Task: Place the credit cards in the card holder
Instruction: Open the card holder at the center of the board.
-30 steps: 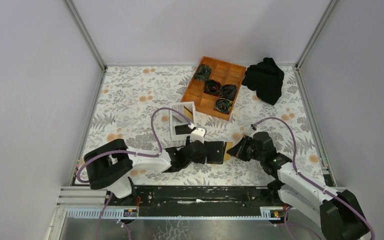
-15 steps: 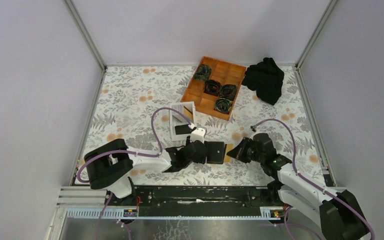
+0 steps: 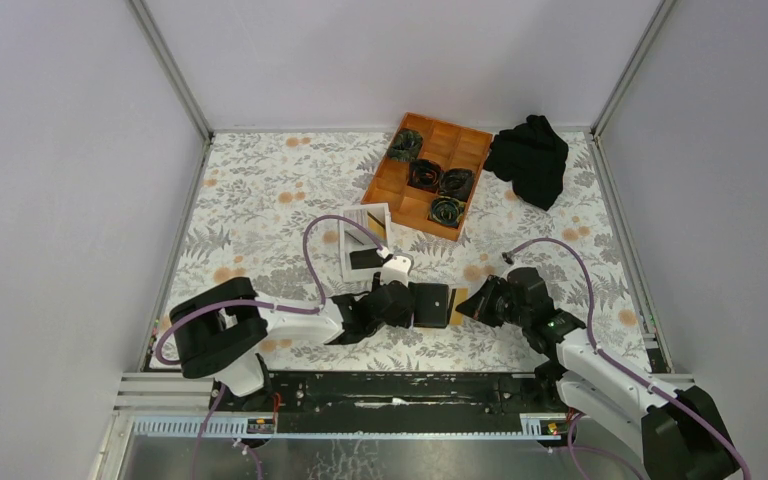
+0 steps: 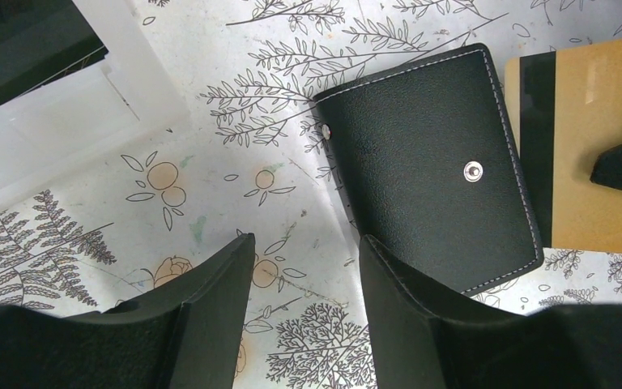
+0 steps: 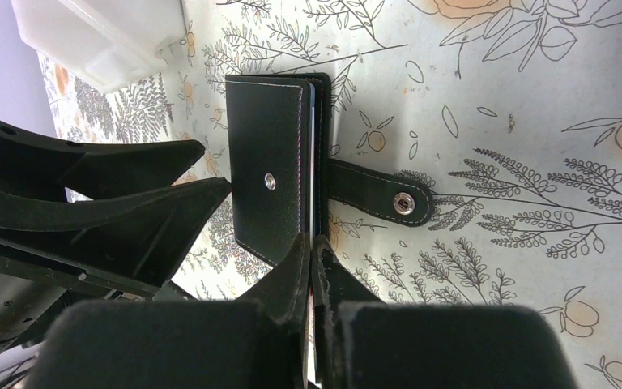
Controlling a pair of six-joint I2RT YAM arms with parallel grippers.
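While the left hand (image 4: pixel 306 243) sat open beside the card holder (image 4: pixel 437 162) on the tabletop (image 4: pixel 235 162), the right hand (image 5: pixel 311 259) pinched the orange-tan credit card (image 4: pixel 575 211), likely light, stiff, slick, edge at holder's opening.

Floral-print cloth (image 3: pixel 260 190) covers the worktop. An orange wooden compartment tray (image 3: pixel 457 147) sits by the far edge, right of centre, with four dark rolled items (image 3: pixel 426 175) in its compartments. A crumpled black cloth (image 3: pixel 530 158) lies in the far right corner, and a white open-topped box (image 3: pixel 344 250) stands near the middle, left of centre.
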